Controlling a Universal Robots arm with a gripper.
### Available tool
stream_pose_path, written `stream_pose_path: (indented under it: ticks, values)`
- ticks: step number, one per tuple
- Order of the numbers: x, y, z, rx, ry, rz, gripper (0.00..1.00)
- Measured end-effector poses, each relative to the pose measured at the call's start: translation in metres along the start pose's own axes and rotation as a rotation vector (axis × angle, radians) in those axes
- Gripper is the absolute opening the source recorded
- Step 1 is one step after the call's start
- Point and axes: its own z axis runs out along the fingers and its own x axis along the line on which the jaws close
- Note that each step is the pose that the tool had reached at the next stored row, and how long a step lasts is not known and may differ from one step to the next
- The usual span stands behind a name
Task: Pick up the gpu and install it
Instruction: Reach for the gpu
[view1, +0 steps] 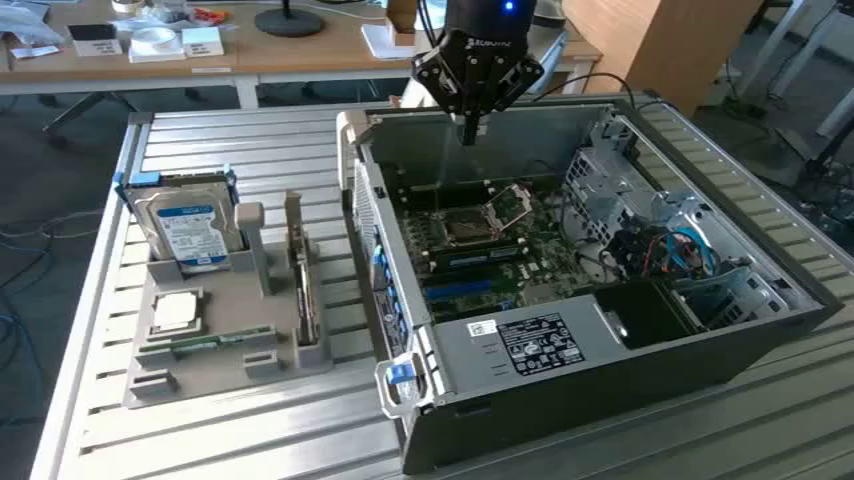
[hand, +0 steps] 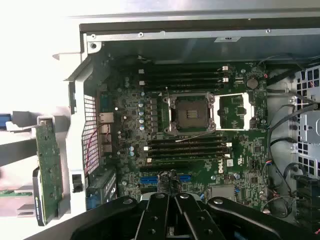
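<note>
One end effector (view1: 469, 132) hangs over the open case (view1: 694, 370), near its twelve o'clock edge in the exterior view. Its fingers are pinched narrow and hold nothing, above the motherboard (view1: 507, 265) and its one open socket (view1: 470, 228). The one gpu (view1: 304, 290) stands on edge in the grey holder (view1: 200, 382) on the tabletop (view1: 240, 150), at the case's nine o'clock. The holder also carries one hard drive (view1: 194, 225), one processor (view1: 175, 312) and one memory stick (view1: 203, 343).

An open computer case (view1: 694, 370) lies on a slatted table (view1: 240, 140), motherboard (view1: 514, 265) exposed. At its nine o'clock in the exterior view, a grey holder (view1: 200, 378) carries a blue-labelled hard drive (view1: 191, 225) and memory stick (view1: 200, 343).
</note>
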Motion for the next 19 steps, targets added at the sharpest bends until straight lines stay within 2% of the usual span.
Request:
stream_pose_path:
  ticks: [19]
  values:
    - [0.0065, -0.0005, -0.0002, 0.0000, 0.0000, 0.000, 0.11]
